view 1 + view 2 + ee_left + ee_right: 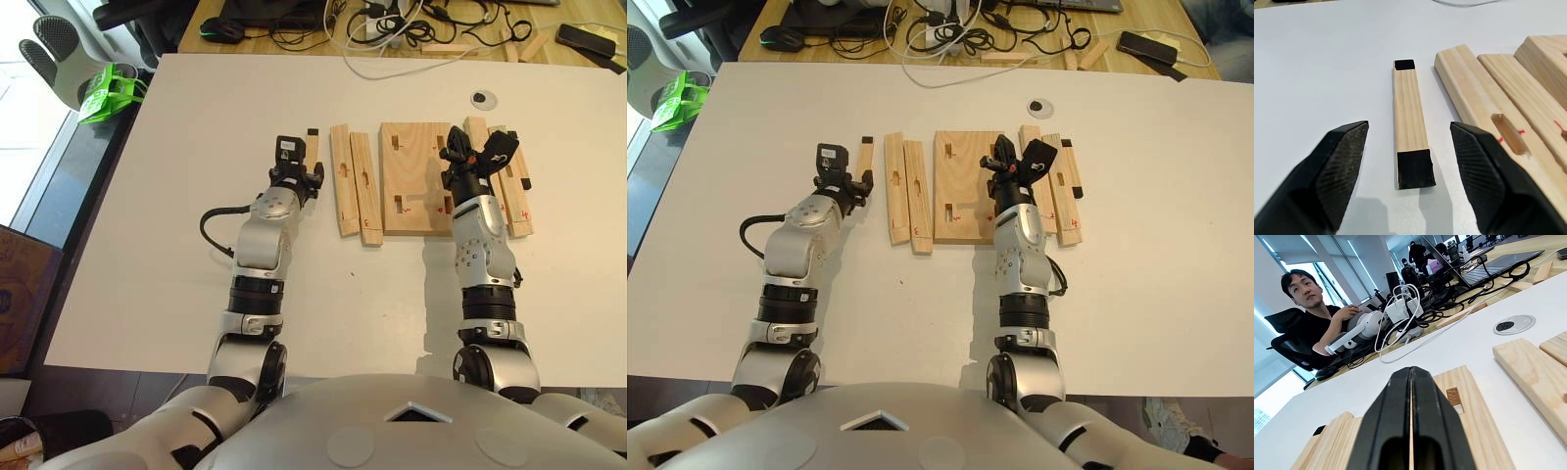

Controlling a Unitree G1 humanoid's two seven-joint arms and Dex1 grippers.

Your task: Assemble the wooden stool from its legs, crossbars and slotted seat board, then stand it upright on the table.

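1. Head cam: the slotted seat board (411, 176) lay flat mid-worktop (196, 147), with legs (353, 186) on either side. The right pincer (458, 142) sat over the board's right edge.
2. Left wrist: the left pincer (1409, 126) gaped wide, straddling a black-tipped crossbar (1409, 110) without touching it.
3. Right wrist: the right pincer's fingers (1386, 431) were pressed together, gripping nothing, with the board just ahead.

We saw the seat board (416, 176) and the small crossbar (1409, 112) were pale, smooth wood with grain lines, the crossbar's ends dull black. The table (196, 147) was white and matt, and the pads (1339, 164) of the left gripper (1408, 126) were black and bumpy.
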